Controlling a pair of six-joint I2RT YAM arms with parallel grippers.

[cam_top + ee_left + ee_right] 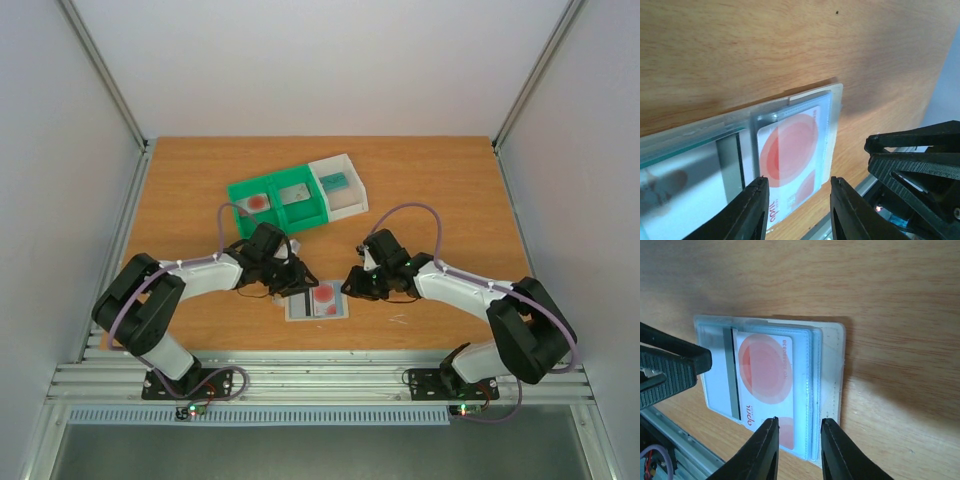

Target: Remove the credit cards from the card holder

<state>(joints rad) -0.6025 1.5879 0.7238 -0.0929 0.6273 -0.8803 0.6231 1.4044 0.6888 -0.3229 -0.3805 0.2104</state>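
The card holder [318, 303] is lying flat near the front edge of the surface [440, 190], between the two hands. A white card with a red circle [765, 370] is showing through its clear pocket. The left hand [799, 181] is hanging over one short end and the right hand [800, 422] over the other. Both are standing partly open and gripping nothing, though contact is unclear. Farther back, a green tray [300, 215] and a white tray [358, 185] are sitting side by side. Pale walls [300, 60] are enclosing the wooden surface.
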